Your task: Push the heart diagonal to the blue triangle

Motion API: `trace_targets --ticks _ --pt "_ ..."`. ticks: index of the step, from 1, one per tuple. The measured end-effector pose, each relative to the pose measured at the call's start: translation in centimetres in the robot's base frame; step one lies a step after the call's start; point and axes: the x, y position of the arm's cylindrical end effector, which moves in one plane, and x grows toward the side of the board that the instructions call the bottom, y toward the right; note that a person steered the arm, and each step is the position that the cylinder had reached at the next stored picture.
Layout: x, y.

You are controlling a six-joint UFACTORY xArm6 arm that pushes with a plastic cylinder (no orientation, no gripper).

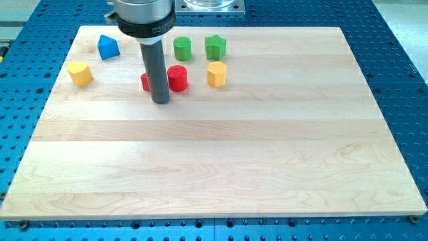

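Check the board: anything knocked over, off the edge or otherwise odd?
Nothing stands out. All the coloured blocks sit flat on the wooden board near the view's top. My tip partly hides one red block, so its shape is unclear.

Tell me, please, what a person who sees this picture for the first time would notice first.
The dark rod coming down from the view's top stands out most; my tip rests on the wooden board, in front of a partly hidden red block and just left of the red cylinder. Next come the other bright blocks clustered near the top: blue block, yellow heart, green cylinder, green star-like block, yellow-orange block.
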Motion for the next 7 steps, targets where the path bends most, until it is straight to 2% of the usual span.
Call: trace_targets --ticks 2,3,4,6,7 --pt "0.0 -0.1" --pt "1.6 -1.9" --pt "2.7 -7.0" --pt "-0.9 -20.6" --pt "-2.9 -20.6"
